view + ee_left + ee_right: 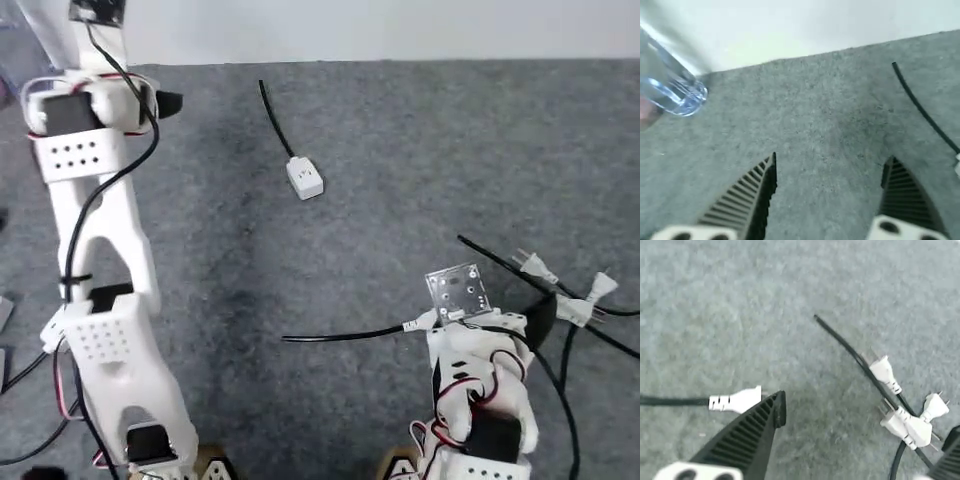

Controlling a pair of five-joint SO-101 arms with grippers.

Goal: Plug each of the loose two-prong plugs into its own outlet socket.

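**Both grippers empty, plugs loose on the mat**

The socket [304, 178], a small white block, lies on the grey mat [400, 150] toward the far middle. Its black cord [272, 115] runs away toward the mat's far edge.

The left gripper [831, 167] hangs above bare mat at the far left, well apart from the socket, its jaws partly open and empty. In its wrist view the cord crosses one corner. A white sliver at the frame edge may be the socket, though too little shows to be sure. A clear vessel [677, 92] sits near the mat's far edge.

The right gripper [867, 415] is low over the near right of the mat, jaws wide apart and holding nothing. A white plug [737, 400] lies just beside the tip of one finger [762, 422]; whether they touch I cannot tell. Its lead [340, 335] trails off to the left. Three more plugs [905, 425] lie tangled with black leads on the gripper's other side, near the mat's right edge.
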